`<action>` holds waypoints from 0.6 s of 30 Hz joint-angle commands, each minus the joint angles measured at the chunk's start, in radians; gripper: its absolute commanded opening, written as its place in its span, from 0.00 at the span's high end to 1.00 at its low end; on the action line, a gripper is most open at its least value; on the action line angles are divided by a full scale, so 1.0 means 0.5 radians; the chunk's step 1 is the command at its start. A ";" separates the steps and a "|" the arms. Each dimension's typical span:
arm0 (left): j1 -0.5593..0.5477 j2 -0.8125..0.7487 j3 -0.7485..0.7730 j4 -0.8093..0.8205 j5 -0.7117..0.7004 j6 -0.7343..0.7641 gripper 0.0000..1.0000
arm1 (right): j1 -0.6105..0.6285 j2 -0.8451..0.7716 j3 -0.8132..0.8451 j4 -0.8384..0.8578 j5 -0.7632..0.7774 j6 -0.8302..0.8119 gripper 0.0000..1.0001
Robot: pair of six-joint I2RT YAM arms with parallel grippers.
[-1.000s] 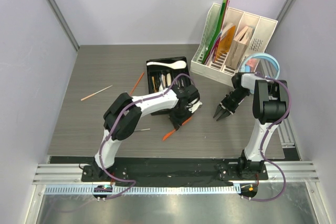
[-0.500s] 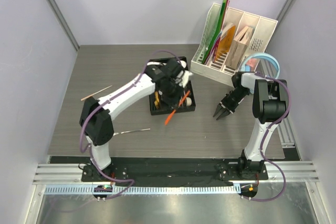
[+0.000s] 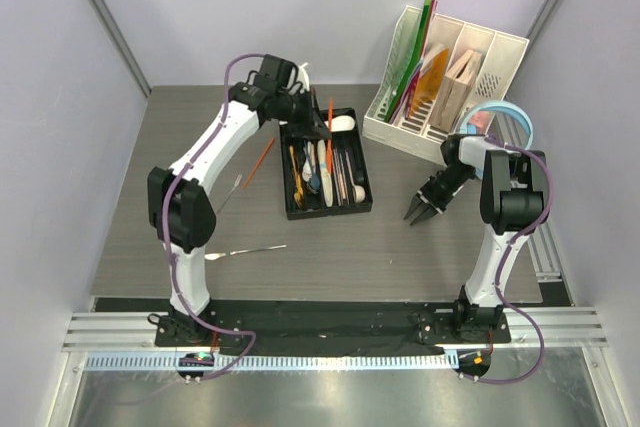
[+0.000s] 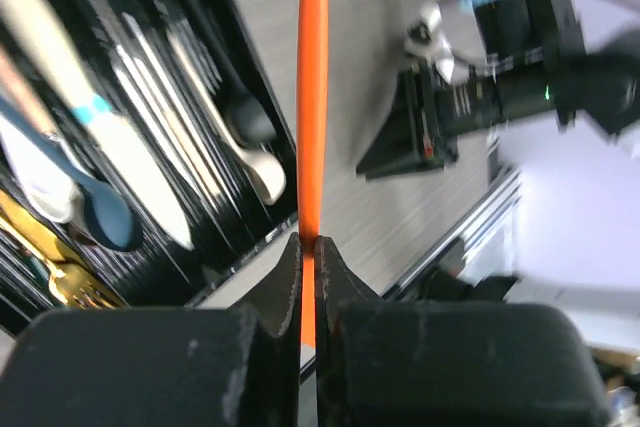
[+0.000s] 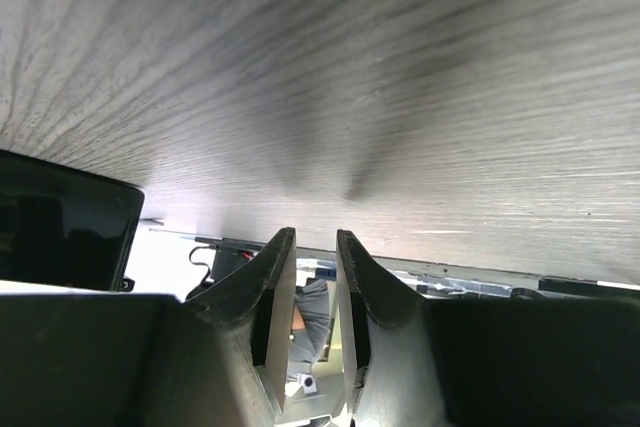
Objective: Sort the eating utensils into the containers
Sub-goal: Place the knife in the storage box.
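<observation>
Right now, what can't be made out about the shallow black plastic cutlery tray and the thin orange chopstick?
Top view: the left arm covers the black cutlery tray's far left corner.
Left wrist view: the orange chopstick's lower end hides between the left gripper's fingers; the top edge cuts off its tip; the utensils are blurred.
Right wrist view: only a dark corner, probably the tray, shows.

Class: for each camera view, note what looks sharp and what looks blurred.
Top external: evenly sharp. Left wrist: orange chopstick and left end effector crisp, black cutlery tray smeared. Right wrist: table grain soft, right end effector clearer.
</observation>
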 commanded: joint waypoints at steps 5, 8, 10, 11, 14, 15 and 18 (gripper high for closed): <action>0.106 0.217 0.154 0.239 0.203 -0.373 1.00 | 0.000 -0.007 0.138 0.015 -0.056 0.049 0.71; 0.106 0.254 0.157 0.261 0.221 -0.413 1.00 | -0.003 0.008 0.166 0.018 -0.077 0.061 0.72; 0.106 0.263 0.151 0.270 0.227 -0.416 1.00 | -0.003 0.018 0.175 0.022 -0.080 0.067 0.71; 0.106 0.264 0.136 0.270 0.227 -0.416 1.00 | -0.003 0.021 0.172 0.022 -0.080 0.067 0.71; 0.106 0.257 0.084 0.279 0.237 -0.416 1.00 | 0.000 0.027 0.159 0.031 -0.093 0.070 0.71; 0.106 0.251 0.069 0.279 0.240 -0.413 1.00 | -0.003 0.030 0.153 0.040 -0.096 0.070 0.71; 0.106 0.206 -0.002 0.279 0.228 -0.388 1.00 | -0.003 0.039 0.147 0.052 -0.108 0.073 0.71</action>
